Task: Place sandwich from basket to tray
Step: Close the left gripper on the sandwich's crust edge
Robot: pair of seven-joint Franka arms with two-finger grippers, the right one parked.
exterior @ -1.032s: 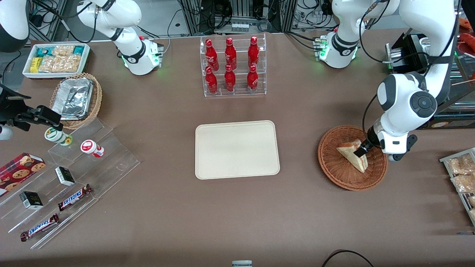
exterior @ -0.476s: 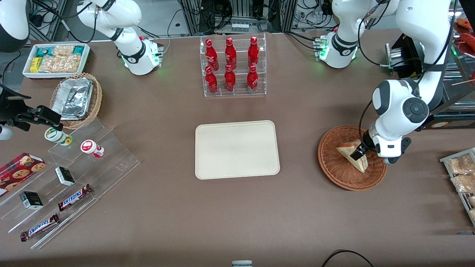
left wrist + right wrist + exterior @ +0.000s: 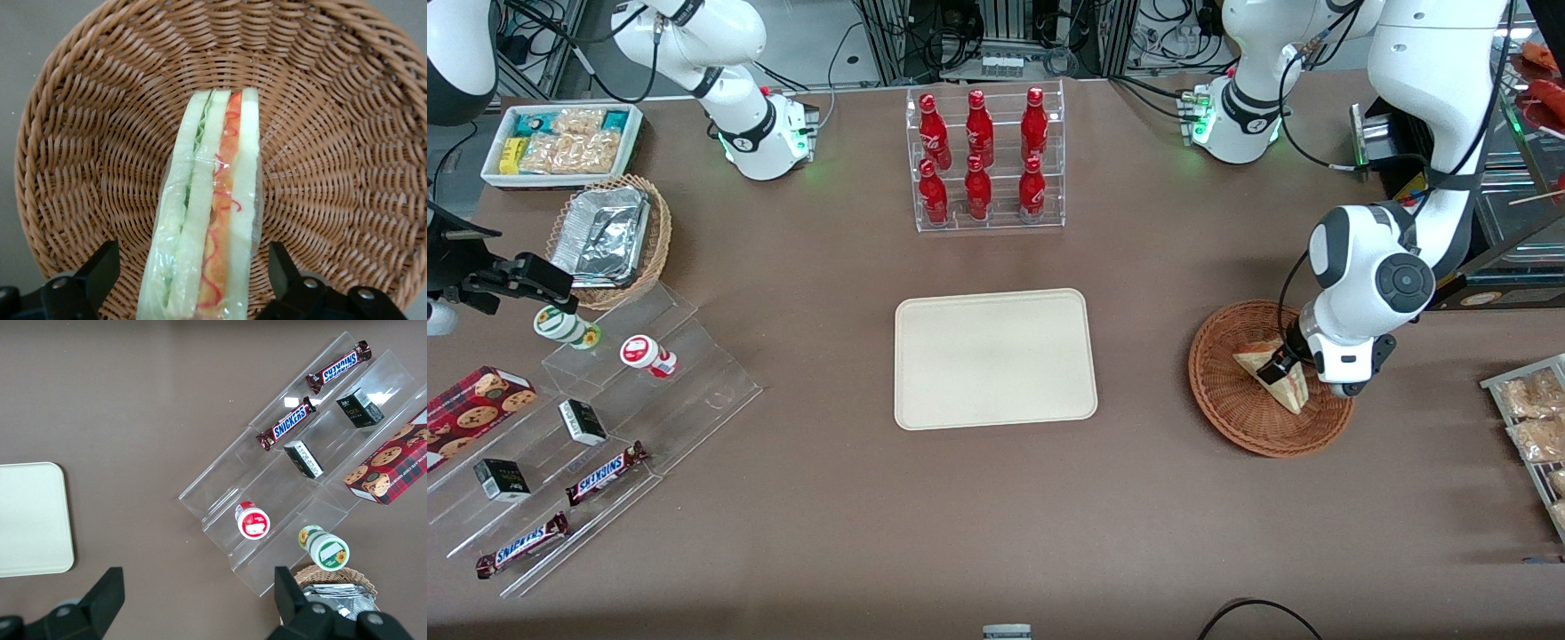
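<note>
The plastic-wrapped sandwich (image 3: 1267,375) lies in the reddish-brown wicker basket (image 3: 1227,418), edge up, showing green and red filling (image 3: 213,220). My gripper (image 3: 1282,363) is lowered into the basket (image 3: 333,133) and stands open, one black finger (image 3: 100,267) on each side of the sandwich's wide end. A small gap shows between each finger and the wrap. The cream-beige tray (image 3: 996,358) sits empty at the table's middle, beside the basket toward the parked arm's end.
A clear rack of red bottles (image 3: 985,160) stands farther from the front camera than the tray. Snack packets (image 3: 1534,418) lie at the working arm's end. Acrylic steps with candy bars (image 3: 605,418) and a foil-lined basket (image 3: 609,236) sit toward the parked arm's end.
The working arm has swung a little toward the tray and lowered, bringing the gripper closer over the sandwich. The sandwich and basket have not moved.
</note>
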